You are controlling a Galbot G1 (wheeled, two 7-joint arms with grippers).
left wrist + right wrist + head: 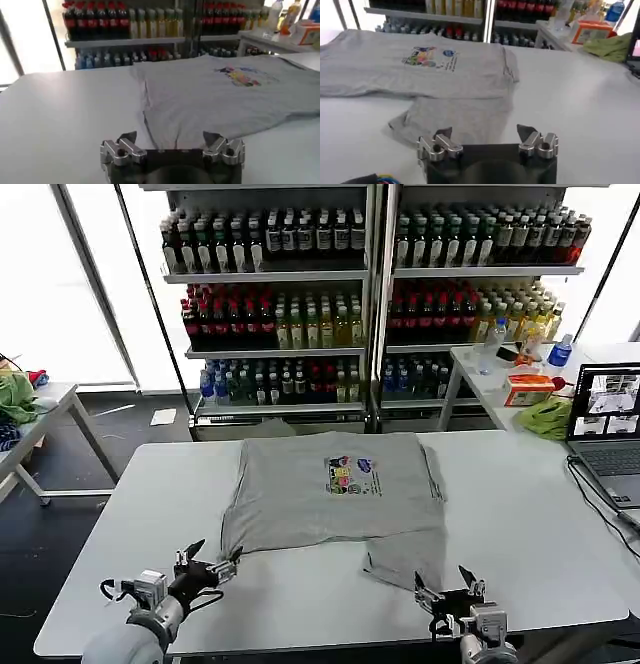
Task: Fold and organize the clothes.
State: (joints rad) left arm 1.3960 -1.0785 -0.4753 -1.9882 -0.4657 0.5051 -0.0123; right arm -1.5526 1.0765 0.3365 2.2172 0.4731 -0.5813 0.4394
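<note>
Jaws of both grippers are spread wide and nothing is held between them. On the head view the left gripper (pixel 208 566) is seen low over the tabletop (pixel 150 484) at about 7 o'clock from the T-shirt (pixel 335 494), its fingertips just beside the shirt's near-left corner. The right gripper (pixel 447 589) is seen at about 5 o'clock from the shirt, close to the near edge of the tabletop and just beside the flap of grey cloth that sticks out toward the robot. The T-shirt is laid flat in the middle of the tabletop, chest print (pixel 352 475) facing up, with its side parts folded in so that a roughly rectangular shape is formed; the near-right part is left longer than the rest. On the left wrist view the left gripper (pixel 171 142) is pointed at the shirt's (pixel 220 95) near hem, which lies right in front of the spread fingertips. On the right wrist view the right gripper (pixel 485 134) is pointed at the protruding flap of the shirt (pixel 455 117), with the print farther off. A laptop (pixel 607 429) is set at 3 o'clock on the tabletop. Shelves of bottles (pixel 280 294) are seen behind, at 12 o'clock, and a green cloth (pixel 548 417) is seen on a side table at about 2 o'clock.
</note>
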